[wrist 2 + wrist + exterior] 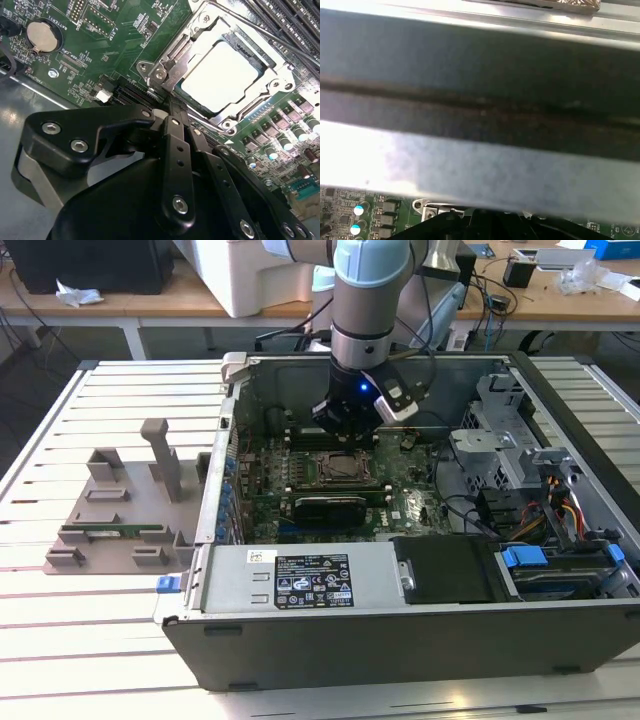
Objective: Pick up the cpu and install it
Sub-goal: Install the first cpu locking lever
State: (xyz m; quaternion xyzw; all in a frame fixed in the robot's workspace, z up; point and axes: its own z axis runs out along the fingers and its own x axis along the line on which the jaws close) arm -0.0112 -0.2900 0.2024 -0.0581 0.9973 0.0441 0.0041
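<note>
My gripper (171, 111) hangs low inside the computer case (400, 640). Its fingers (176, 150) are drawn narrow with nothing between them, and the tips are just beside a corner of the socket frame (165, 70). The cpu (220, 75) lies flat inside that frame, silver top up, apart from the gripper. I judge it seated, since it sits level and square within the metal surround.

There is little spare room around the socket frame. Memory slots (295, 20) run close along the side farthest from the gripper, and a row of capacitors (295, 132) stands just beside another edge. A coin cell (42, 36) sits well off on the board. In the first wrist view what I take for the case wall (480, 165) looms close, so I judge sideways travel away from the socket frame to be tight. The open room is straight up from it, through the case's open side.
</note>
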